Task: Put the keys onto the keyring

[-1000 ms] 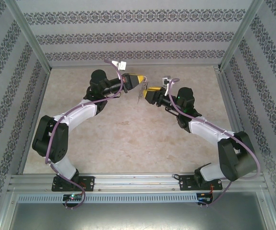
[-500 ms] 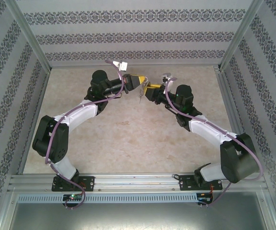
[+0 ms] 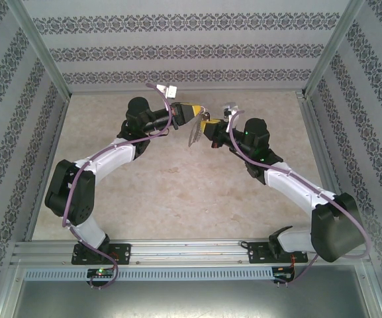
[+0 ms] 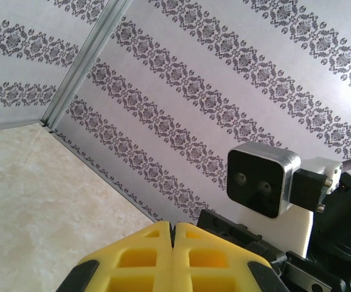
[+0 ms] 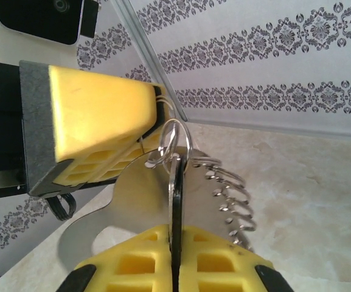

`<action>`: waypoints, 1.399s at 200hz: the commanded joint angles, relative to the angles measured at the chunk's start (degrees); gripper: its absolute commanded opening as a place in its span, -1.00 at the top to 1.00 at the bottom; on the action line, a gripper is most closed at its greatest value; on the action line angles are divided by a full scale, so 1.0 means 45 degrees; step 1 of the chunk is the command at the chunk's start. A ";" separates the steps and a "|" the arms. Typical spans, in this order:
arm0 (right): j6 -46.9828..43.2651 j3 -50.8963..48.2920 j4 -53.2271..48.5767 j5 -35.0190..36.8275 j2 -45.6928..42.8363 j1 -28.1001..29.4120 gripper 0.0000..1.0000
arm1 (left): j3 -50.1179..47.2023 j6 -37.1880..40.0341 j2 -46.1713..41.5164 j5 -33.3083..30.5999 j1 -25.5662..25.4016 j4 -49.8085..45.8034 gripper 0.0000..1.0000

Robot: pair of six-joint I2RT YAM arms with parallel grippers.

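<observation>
Right gripper (image 5: 174,234) has snapped together on one key (image 5: 175,188), left gripper (image 4: 174,234) clamped on one keyring (image 5: 227,191).

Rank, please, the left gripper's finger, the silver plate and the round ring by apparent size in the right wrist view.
left gripper's finger
silver plate
round ring
Nearness may inflate the finger.

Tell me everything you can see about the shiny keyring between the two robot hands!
The keyring is thin, shiny, silvery metal: a round loop on top, with a curly, chain-like string of small links trailing to one side. It hangs in the air above the table, not lying down. The left hand, shut, seems to pinch a thin wire of it from the side. The right hand is shut on a thin dark piece right under the loop, maybe the key; I cannot tell.
</observation>
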 commanded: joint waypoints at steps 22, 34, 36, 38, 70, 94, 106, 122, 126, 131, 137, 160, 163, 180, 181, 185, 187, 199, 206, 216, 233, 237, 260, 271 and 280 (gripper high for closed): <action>-0.0605 0.0499 -0.0437 -0.0111 -0.0363 0.0374 1.00 | 0.0189 0.0223 -0.0441 -0.0167 -0.0172 0.0378 1.00; -0.0633 0.0509 -0.0493 -0.0112 -0.0367 0.0447 1.00 | 0.0184 0.0231 -0.0441 -0.0180 -0.0163 0.0379 1.00; -0.0634 0.0515 -0.0489 -0.0102 -0.0364 0.0456 1.00 | 0.0199 0.0225 -0.0441 -0.0177 -0.0163 0.0379 1.00; -0.0634 0.0516 -0.0488 -0.0095 -0.0363 0.0468 1.00 | 0.0188 0.0228 -0.0441 -0.0200 -0.0167 0.0389 1.00; -0.0749 0.0442 -0.0564 -0.0004 -0.0434 0.0713 1.00 | 0.0148 0.0296 -0.0441 -0.0253 -0.0187 0.0336 1.00; -0.0885 0.0476 -0.0674 0.0130 -0.0526 0.0889 1.00 | 0.0110 0.0403 -0.0446 -0.0291 -0.0202 0.0253 1.00; -0.0964 0.0511 -0.0781 0.0198 -0.0577 0.0996 1.00 | 0.0074 0.0510 -0.0471 -0.0356 -0.0212 0.0160 1.00; -0.1110 0.0531 -0.0905 0.0343 -0.0656 0.1113 1.00 | 0.0033 0.0744 -0.0547 -0.0479 -0.0217 -0.0049 1.00; -0.1144 0.0550 -0.0953 0.0352 -0.0666 0.1154 1.00 | -0.0002 0.0807 -0.0557 -0.0525 -0.0221 -0.0079 1.00; -0.1176 0.0555 -0.0996 0.0379 -0.0677 0.1170 1.00 | -0.0014 0.0854 -0.0576 -0.0544 -0.0228 -0.0115 1.00; -0.1191 0.0555 -0.1032 0.0412 -0.0680 0.1189 1.00 | -0.0047 0.0917 -0.0595 -0.0566 -0.0239 -0.0157 1.00; -0.1257 0.0518 -0.1084 0.0568 -0.0723 0.1287 1.00 | -0.0165 0.1285 -0.0698 -0.0839 -0.0308 -0.0357 1.00; -0.1259 0.0502 -0.1086 0.0603 -0.0733 0.1291 1.00 | -0.0184 0.1347 -0.0737 -0.0906 -0.0310 -0.0399 1.00; -0.1292 0.0473 -0.1141 0.0883 -0.0811 0.1379 1.00 | -0.0299 0.1747 -0.0872 -0.1247 -0.0376 -0.0659 1.00; -0.1295 0.0475 -0.1143 0.0903 -0.0812 0.1385 1.00 | -0.0301 0.1766 -0.0891 -0.1278 -0.0386 -0.0677 1.00; -0.1325 0.0468 -0.1160 0.0973 -0.0830 0.1406 1.00 | -0.0329 0.1868 -0.0925 -0.1336 -0.0399 -0.0721 1.00; -0.1334 0.0475 -0.1163 0.1004 -0.0831 0.1423 1.00 | -0.0330 0.1889 -0.0928 -0.1340 -0.0407 -0.0755 1.00; -0.1412 0.0526 -0.1264 0.1174 -0.0832 0.1482 1.00 | -0.0341 0.2052 -0.0965 -0.1410 -0.0456 -0.0846 1.00; -0.1443 0.0581 -0.1369 0.1224 -0.0832 0.1487 1.00 | -0.0333 0.2115 -0.0987 -0.1389 -0.0473 -0.0890 1.00; -0.1550 0.0651 -0.1555 0.1298 -0.0819 0.1487 1.00 | -0.0341 0.2165 -0.1003 -0.1349 -0.0485 -0.0960 1.00; -0.1871 0.0768 -0.2102 0.1628 -0.0832 0.1487 1.00 | -0.0351 0.2292 -0.1069 -0.1295 -0.0466 -0.1080 1.00; -0.1961 0.0770 -0.2203 0.1690 -0.0832 0.1487 1.00 | -0.0357 0.2321 -0.1090 -0.1245 -0.0474 -0.1114 1.00; -0.2487 0.0730 -0.2767 0.2125 -0.0880 0.1453 1.00 | -0.0371 0.2444 -0.1217 -0.0937 -0.0477 -0.1285 1.00; -0.2750 0.0693 -0.2988 0.2376 -0.0945 0.1420 1.00 | -0.0388 0.2492 -0.1296 -0.0808 -0.0475 -0.1392 1.00; -0.2932 0.0692 -0.3153 0.2515 -0.1033 0.1362 1.00 | -0.0416 0.2545 -0.1338 -0.0699 -0.0507 -0.1488 1.00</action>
